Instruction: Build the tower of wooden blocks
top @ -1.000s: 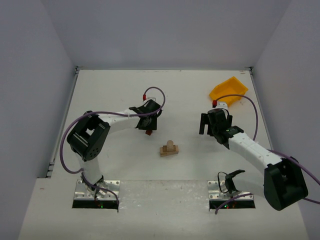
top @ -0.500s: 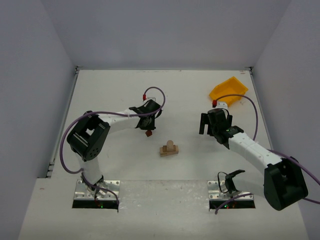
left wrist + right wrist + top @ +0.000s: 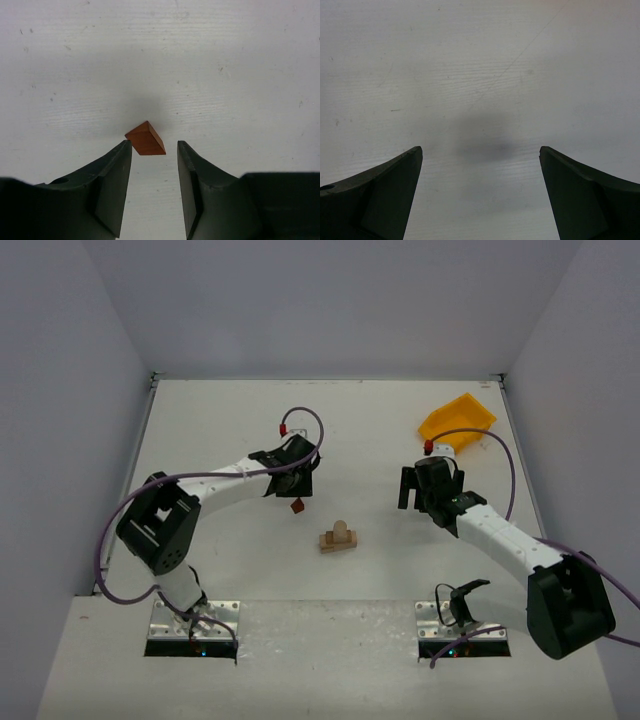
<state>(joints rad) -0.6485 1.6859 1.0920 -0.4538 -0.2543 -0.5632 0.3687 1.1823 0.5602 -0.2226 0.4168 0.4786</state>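
Left tool [image 3: 153, 144] is only partly open. The little reddish-brown block [image 3: 145, 139] sits on the worktop below its tips, touching neither finger, so it's not clamped. The pale block stack [image 3: 339, 538] is on the worktop [image 3: 230, 430], just near-right of it. Right tool [image 3: 480, 150] is spread wide above the worktop, with the yellow bin [image 3: 457, 420] farther back.

Table [image 3: 230, 420] closed in by walls [image 3: 300, 310] at left, rear and right. Wood block tower [image 3: 338, 538] stands mid-table between the arms, bare surface all round it. Dark reddish-brown block [image 3: 298, 507] below the left gripper [image 3: 153, 144] tips, near the tower but apart from it. Right gripper [image 3: 480, 149] spread wide over bare table, nothing between its fingers. Yellow bin [image 3: 457, 420] fills the far right corner, beyond that gripper
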